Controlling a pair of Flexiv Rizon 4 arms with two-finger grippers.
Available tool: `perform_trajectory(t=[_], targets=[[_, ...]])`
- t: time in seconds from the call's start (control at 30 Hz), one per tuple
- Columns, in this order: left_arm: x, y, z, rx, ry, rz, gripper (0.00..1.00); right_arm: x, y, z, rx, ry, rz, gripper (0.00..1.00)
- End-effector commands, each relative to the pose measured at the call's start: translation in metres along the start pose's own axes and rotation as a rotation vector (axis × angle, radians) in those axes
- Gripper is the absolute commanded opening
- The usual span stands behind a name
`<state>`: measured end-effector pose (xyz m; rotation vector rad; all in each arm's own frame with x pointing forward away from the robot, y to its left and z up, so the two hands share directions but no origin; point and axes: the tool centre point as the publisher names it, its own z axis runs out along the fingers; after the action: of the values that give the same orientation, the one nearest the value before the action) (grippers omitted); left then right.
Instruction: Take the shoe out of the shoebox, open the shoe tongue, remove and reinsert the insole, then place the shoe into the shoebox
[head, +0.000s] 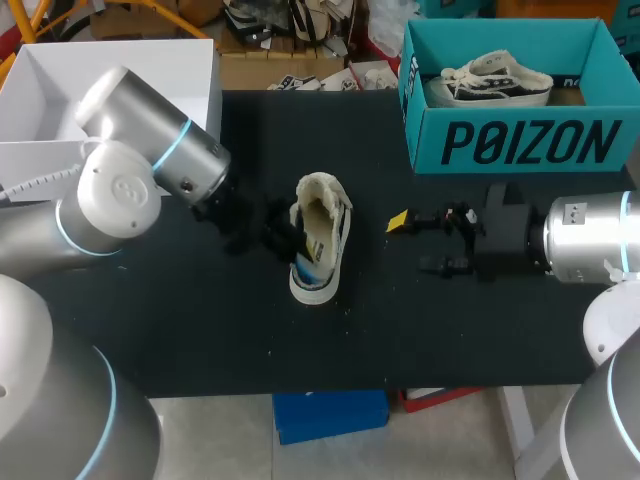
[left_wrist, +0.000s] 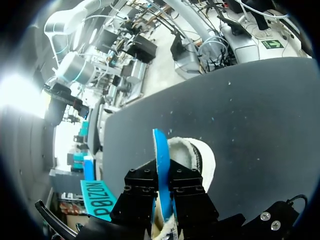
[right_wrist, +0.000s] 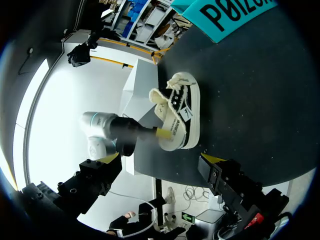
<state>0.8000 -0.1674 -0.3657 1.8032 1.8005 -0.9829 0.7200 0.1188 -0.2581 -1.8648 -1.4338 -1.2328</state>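
We've got the shoe (head: 320, 240) resting mid-table on the black table (head: 450, 330), well apart from the teal shoebox (head: 520, 140) at the far right, w/ a second shoe (head: 495, 80) inside it. Our left gripper (left_wrist: 162, 197) is at the shoe's opening, fingers pinched on the blue insole (left_wrist: 160, 155), which stands on edge, partly out of the shoe. Our right gripper (right_wrist: 160, 162) hangs near the shoe's other side, not touching, fingers spread wide, nothing btwn them. A white box (head: 120, 90) sits far left.
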Motion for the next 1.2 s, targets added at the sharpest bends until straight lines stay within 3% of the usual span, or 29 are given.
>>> perform_trajectory(t=[0.03, 0.77, 0.8, 0.83, 0.87, 0.9, 0.97, 1.07, 1.2], targets=[[0.001, 0.009, 0.008, -0.004, -0.003, -0.006, 0.00, 0.000, 0.000, -0.001, 0.001, 0.000, 0.000, 1.00], [0.005, 0.034, 0.013, -0.062, -0.008, -0.059, 0.00, 0.000, 0.000, -0.001, 0.001, 0.000, 0.000, 1.00], [0.005, 0.033, 0.014, -0.062, -0.005, -0.060, 0.05, 0.000, 0.000, -0.001, 0.001, 0.000, 0.000, 1.00], [0.004, 0.031, 0.014, -0.061, -0.004, -0.060, 0.34, 0.000, 0.000, -0.001, 0.001, 0.000, 0.000, 1.00], [0.003, 0.028, 0.013, -0.056, -0.001, -0.056, 0.46, 0.000, 0.000, -0.001, 0.001, 0.000, 0.000, 1.00], [0.002, 0.025, 0.012, -0.052, 0.001, -0.054, 0.49, 0.000, 0.000, -0.001, 0.001, 0.000, 0.000, 1.00], [0.001, 0.018, 0.008, -0.040, 0.006, -0.043, 0.69, 0.000, 0.000, -0.001, 0.001, 0.000, 0.000, 1.00], [0.001, 0.007, -0.001, -0.024, 0.006, -0.030, 0.80, 0.000, 0.000, -0.001, 0.001, 0.000, 0.000, 1.00], [0.000, -0.008, -0.012, -0.015, 0.009, -0.009, 0.78, 0.000, 0.000, -0.001, 0.001, 0.000, 0.000, 1.00]])
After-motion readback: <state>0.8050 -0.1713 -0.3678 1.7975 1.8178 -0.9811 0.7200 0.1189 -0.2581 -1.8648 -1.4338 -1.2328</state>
